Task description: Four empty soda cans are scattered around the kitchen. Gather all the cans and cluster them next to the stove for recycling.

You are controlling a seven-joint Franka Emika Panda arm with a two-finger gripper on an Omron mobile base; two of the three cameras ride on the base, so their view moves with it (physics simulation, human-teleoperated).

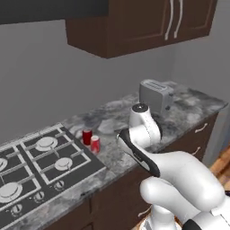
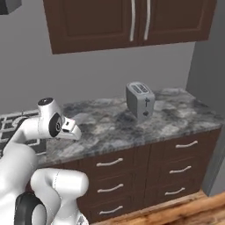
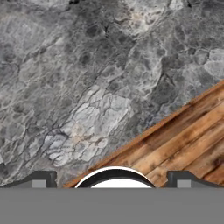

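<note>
We are looking down the hand view at the gripper [image 3: 111,179]: its two dark fingertips [image 3: 39,178] are standing wide apart at the bottom edge, released, with nothing between them. Below the pincer the grey marbled countertop [image 3: 87,78] is spreading out, and its front edge is running diagonally, with the wooden floor [image 3: 188,135] showing past it.

Going left to right in the left base view: the stove [image 1: 40,166] is lying far to the left of the arm, black, with round pale burners and small knobs along its front. Just beside its right edge two soda cans [image 1: 91,140] are standing upright on the counter, close together, possibly touching; we cannot tell. They are sitting to the left of the wrist and well apart from it. We are seeing only two cans here. The arm's white wrist [image 1: 143,122] is hanging over the counter near its front edge. Beyond it, further right and back, the silver toaster [image 1: 155,95] is standing near the wall, under the dark wooden cabinets [image 1: 139,22].

In the right base view the toaster [image 2: 140,100] is sitting right of the wrist.
</note>
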